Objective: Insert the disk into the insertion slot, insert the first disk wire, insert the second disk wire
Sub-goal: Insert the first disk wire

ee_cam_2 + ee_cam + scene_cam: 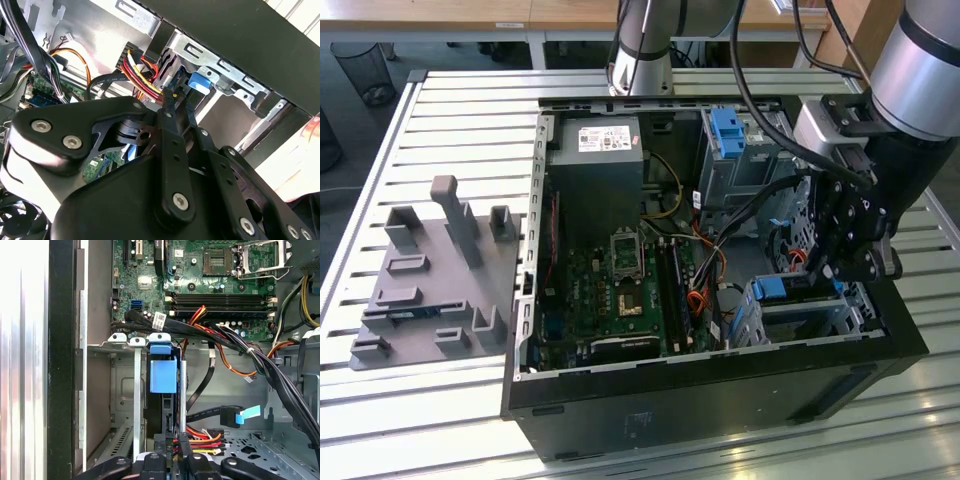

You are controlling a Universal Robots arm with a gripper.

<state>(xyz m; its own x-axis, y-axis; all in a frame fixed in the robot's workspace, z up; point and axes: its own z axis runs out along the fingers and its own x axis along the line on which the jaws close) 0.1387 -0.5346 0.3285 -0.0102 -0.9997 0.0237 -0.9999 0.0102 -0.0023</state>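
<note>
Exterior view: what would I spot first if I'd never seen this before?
Probably the open black computer case, lying on the slatted table with its green circuit board showing. Then the black gripper, inside the case on the exterior view's right, pinching the end of the red and yellow wires right by the blue-framed disk.

With the disk (163,375) in the insertion slot (121,342), jaws pinch a wire (199,437).
</note>
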